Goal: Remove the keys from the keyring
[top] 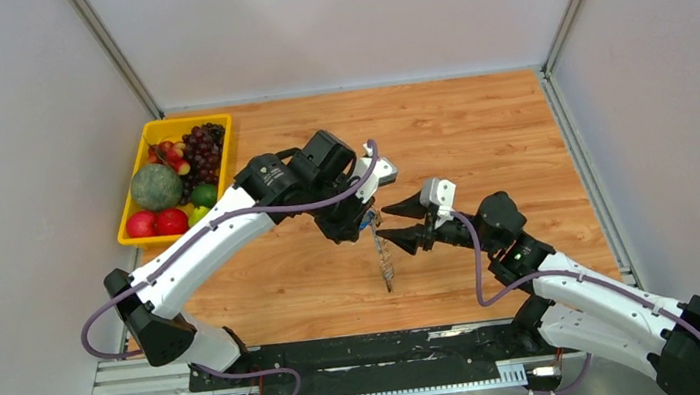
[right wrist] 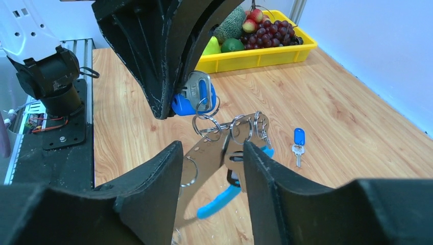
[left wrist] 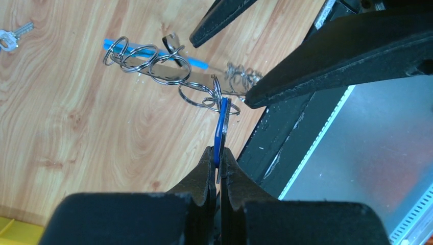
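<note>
Now the right claw (right wrist: 213,148) is spread wide, with nothing pinched. The keyring (right wrist: 207,159) hangs in the gap between its two fingers (right wrist: 153,204). I cannot tell if it touches them. The keyring is a shiny metal strip with a bright blue curved bit low down and a bunch of small rings (right wrist: 240,127) on top.

Just above the right claw is the left claw (left wrist: 218,150). It is pressed together on the blue key (left wrist: 223,120), pinching its flat head. That key is hooked into the small rings, and the keyring dangles below the left claw.

Past the right claw, a little to its right, a loose key (right wrist: 298,143) with a blue head lies flat on the table (right wrist: 357,127), well apart from the keyring.

Far behind the left claw, at the back corner of the table, sits a yellow tray (right wrist: 265,57) full of fruit (right wrist: 270,33).
</note>
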